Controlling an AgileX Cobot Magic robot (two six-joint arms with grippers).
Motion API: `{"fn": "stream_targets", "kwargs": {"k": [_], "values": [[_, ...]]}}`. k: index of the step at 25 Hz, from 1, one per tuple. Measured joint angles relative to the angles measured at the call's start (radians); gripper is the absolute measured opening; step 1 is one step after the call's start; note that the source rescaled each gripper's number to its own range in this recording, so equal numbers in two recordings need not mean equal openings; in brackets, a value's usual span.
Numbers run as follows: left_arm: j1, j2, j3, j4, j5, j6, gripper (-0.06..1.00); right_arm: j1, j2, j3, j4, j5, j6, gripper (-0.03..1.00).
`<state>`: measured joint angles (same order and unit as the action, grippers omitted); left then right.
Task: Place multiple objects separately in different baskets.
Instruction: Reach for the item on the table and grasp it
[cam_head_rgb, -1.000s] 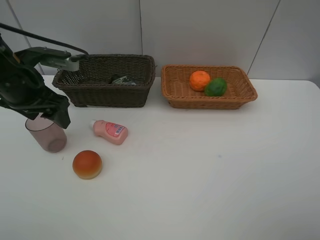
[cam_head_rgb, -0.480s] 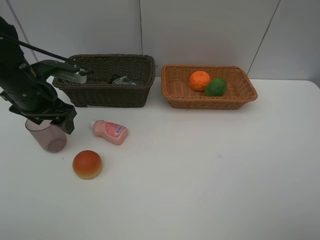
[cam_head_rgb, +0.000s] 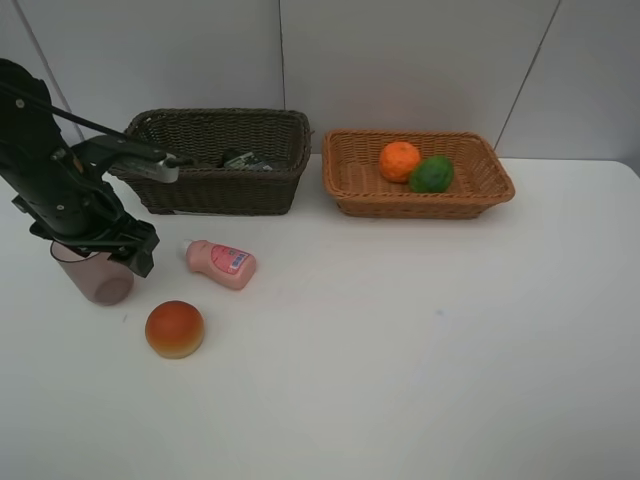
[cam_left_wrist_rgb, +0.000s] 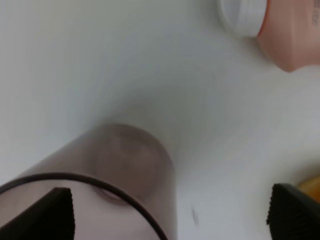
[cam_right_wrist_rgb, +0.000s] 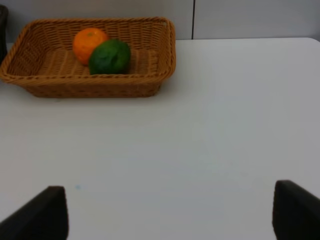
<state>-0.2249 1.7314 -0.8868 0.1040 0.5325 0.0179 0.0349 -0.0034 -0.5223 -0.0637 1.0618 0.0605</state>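
My left gripper (cam_head_rgb: 108, 250) had just come lower over the mauve cup (cam_head_rgb: 93, 282) — jaws spread wide, nothing pinched — so I judged the grasp was next.

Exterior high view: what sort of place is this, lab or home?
Probably a robot test bench, not a home: bare white table, plain panelled wall, and a black robot arm over a mauve cup.
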Motion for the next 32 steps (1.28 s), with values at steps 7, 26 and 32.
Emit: {"fn": "stream_targets", "kwargs": {"k": [7, 26, 32], "values": [[0.0, 0.0, 0.023, 0.003, -0.033, 0.0, 1.0, 0.0, 0.0, 0.0, 0.0, 0.0, 0.0, 0.63], [0.0, 0.047, 0.075, 0.022, -0.132, 0.018, 1.0, 0.0, 0.0, 0.0, 0.0, 0.0, 0.0, 0.63], [0.0, 0.05, 0.075, 0.023, -0.134, 0.018, 0.86, 0.0, 0.0, 0.0, 0.0, 0.0, 0.0, 0.63]]}}
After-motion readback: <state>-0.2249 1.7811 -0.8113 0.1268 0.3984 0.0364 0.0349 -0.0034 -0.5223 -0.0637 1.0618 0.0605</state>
